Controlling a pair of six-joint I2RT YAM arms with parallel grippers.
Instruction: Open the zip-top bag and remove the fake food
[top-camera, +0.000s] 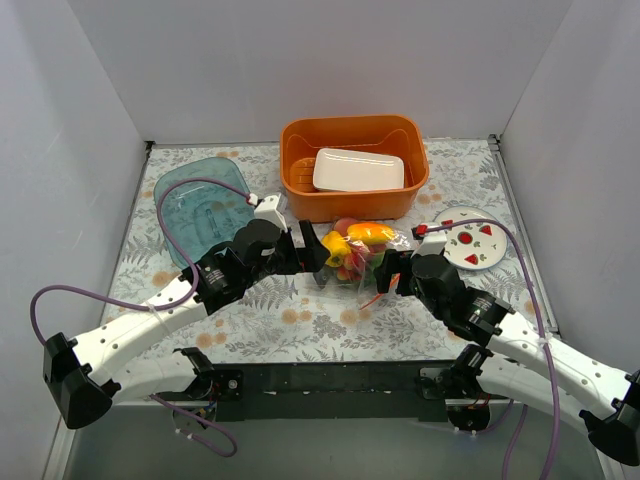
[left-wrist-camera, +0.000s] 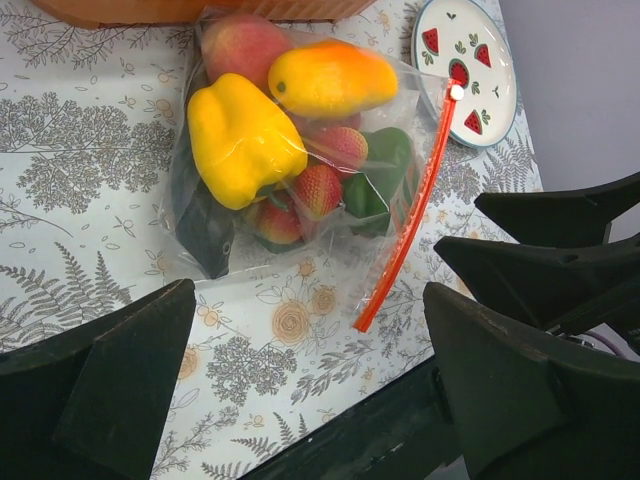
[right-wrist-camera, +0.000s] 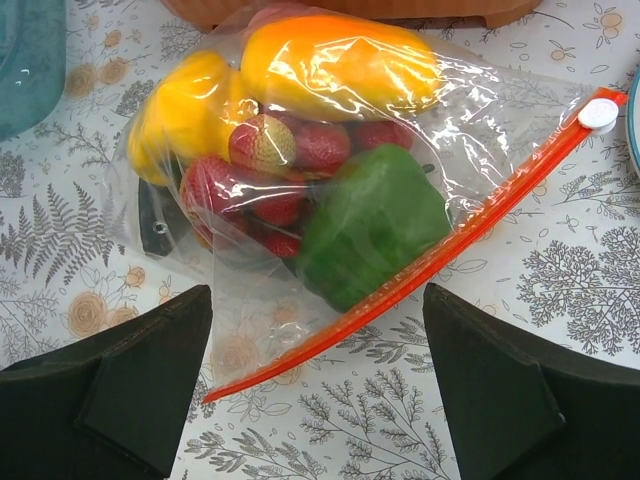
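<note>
The clear zip-top bag (top-camera: 358, 255) lies on the flowered tablecloth between my two grippers. It also shows in the left wrist view (left-wrist-camera: 300, 160) and the right wrist view (right-wrist-camera: 330, 170). Its orange-red zip strip (right-wrist-camera: 420, 265) is shut, with a white slider (right-wrist-camera: 599, 113) at one end. The fake food is inside: a yellow pepper (left-wrist-camera: 240, 135), an orange-yellow mango (left-wrist-camera: 330, 78), a green pepper (right-wrist-camera: 370, 220) and small red pieces (right-wrist-camera: 290, 150). My left gripper (top-camera: 316, 256) is open and empty at the bag's left side. My right gripper (top-camera: 392, 272) is open and empty by the zip strip.
An orange basket (top-camera: 345, 203) holding a white container (top-camera: 358, 170) stands behind the bag. A teal see-through tray (top-camera: 200, 225) lies at the back left. A white plate with red triangles (top-camera: 471, 237) lies to the right. The table's black front edge (top-camera: 330, 378) is near.
</note>
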